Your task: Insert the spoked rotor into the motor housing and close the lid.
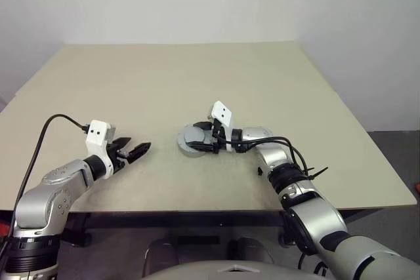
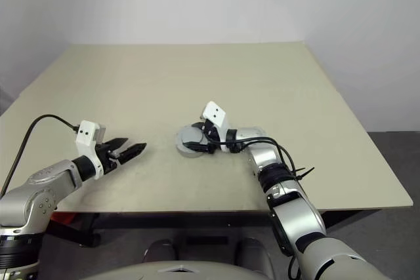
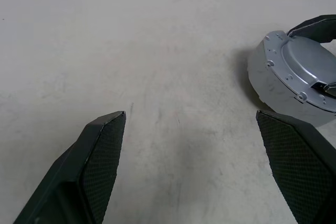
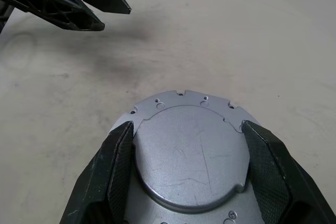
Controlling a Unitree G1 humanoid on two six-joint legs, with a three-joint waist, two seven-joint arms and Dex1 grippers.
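The lid [image 4: 191, 156] lies flat on the motor housing [image 3: 273, 80], hiding its inside; right gripper [image 4: 191, 177] jaws pinch the lid's raised centre, left gripper [image 1: 134, 152] jaws spread over the tabletop [image 1: 197, 83].

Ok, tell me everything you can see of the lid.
The lid is a round grey metal disc with a raised smooth centre and a flat outer ring carrying small holes and notches. It lies flat, closed on the housing, near the table's front middle. The right tool straddles it, one black finger against each side of the raised part. The left tool stands open and apart from it.
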